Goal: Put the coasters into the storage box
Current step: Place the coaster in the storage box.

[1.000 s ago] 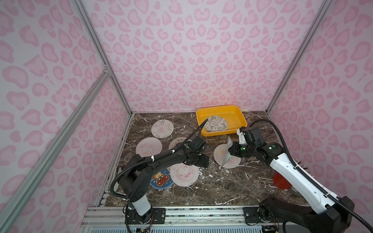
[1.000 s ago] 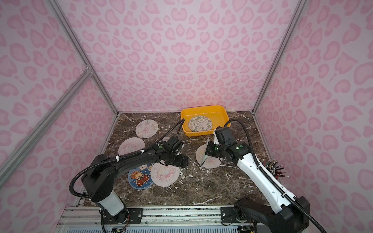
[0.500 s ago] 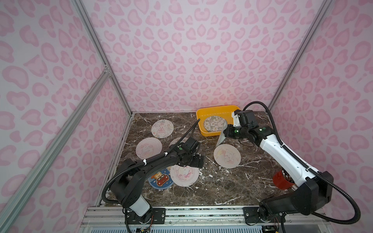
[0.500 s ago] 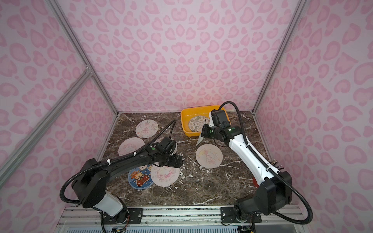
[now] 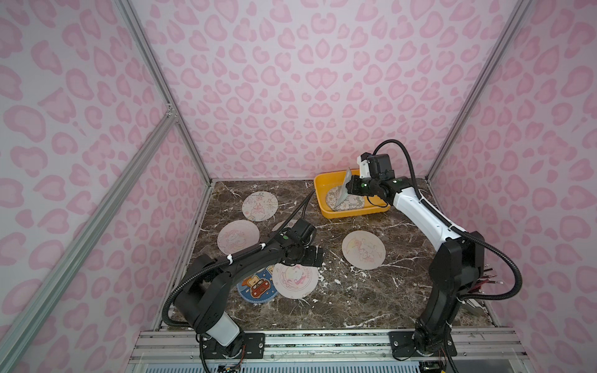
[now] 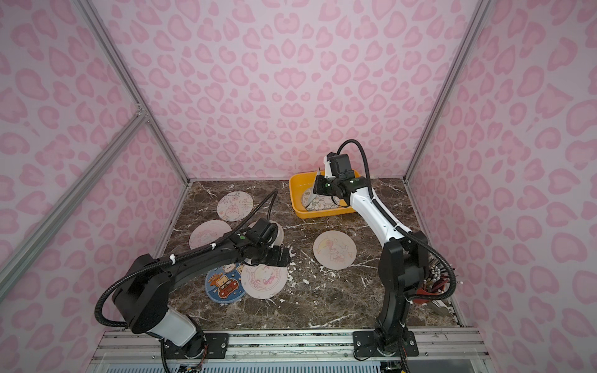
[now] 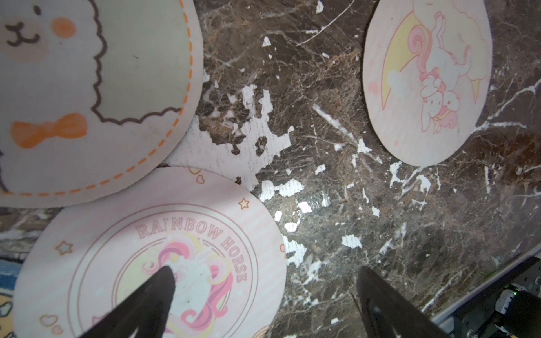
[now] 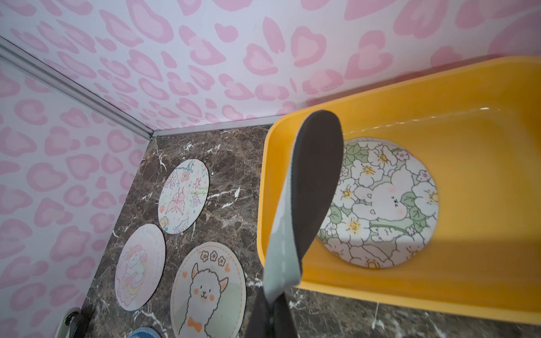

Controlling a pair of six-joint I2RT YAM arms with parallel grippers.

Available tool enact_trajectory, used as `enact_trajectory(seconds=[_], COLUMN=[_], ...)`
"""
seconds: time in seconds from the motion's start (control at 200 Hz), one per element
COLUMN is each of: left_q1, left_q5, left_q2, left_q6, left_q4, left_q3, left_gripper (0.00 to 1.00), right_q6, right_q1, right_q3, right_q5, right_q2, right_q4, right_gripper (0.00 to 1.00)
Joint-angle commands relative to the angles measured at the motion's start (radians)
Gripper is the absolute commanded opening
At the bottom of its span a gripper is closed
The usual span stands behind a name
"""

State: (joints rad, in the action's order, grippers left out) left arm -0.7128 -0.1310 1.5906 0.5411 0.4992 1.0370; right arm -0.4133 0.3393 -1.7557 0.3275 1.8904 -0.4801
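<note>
The left arm is black, with a white base link and two white cable ties. The right arm has a white forearm (green lights on its wrist). Black ribbed hoses follow both; black screwed base plates lie at 6 o'clock.

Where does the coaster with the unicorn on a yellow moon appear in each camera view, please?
Both top views: the moon coaster lies flat by itself on the table, nearer the camera than the yellow box.
Left wrist: the moon coaster lies across bare marble from the rainbow horse coaster.
Right wrist: not in it.
Shared landmark: the rainbow horse coaster, its nearest neighbour in all three.
</note>
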Motion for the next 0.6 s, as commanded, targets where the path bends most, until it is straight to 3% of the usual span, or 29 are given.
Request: enact_trajectory(seconds=[0.0, 0.245, 0.595], left_q1=[0.006, 0.009, 0.01], left_q5=[-0.004, -0.008, -0.013], left_q2=[-0.005, -0.006, 0.003], left_q6=[-0.009, -0.009, -0.012], left_q4=[-0.007, -0.008, -0.012], left_q3=[0.0, -0.009, -0.009], left_gripper=[0.99, 1.0, 1.0], right_q6=[0.035, 0.078, 0.167], right_q1=[-0.001, -0.02, -0.116], right_q3=[-0.07, -0.271, -0.363], right_q5=[0.037, 0.089, 0.024], right_q2=[0.081, 0.292, 0.456], right_q4=[0.05, -0.042, -0.19], right_gripper=[0.0, 0.0, 0.0])
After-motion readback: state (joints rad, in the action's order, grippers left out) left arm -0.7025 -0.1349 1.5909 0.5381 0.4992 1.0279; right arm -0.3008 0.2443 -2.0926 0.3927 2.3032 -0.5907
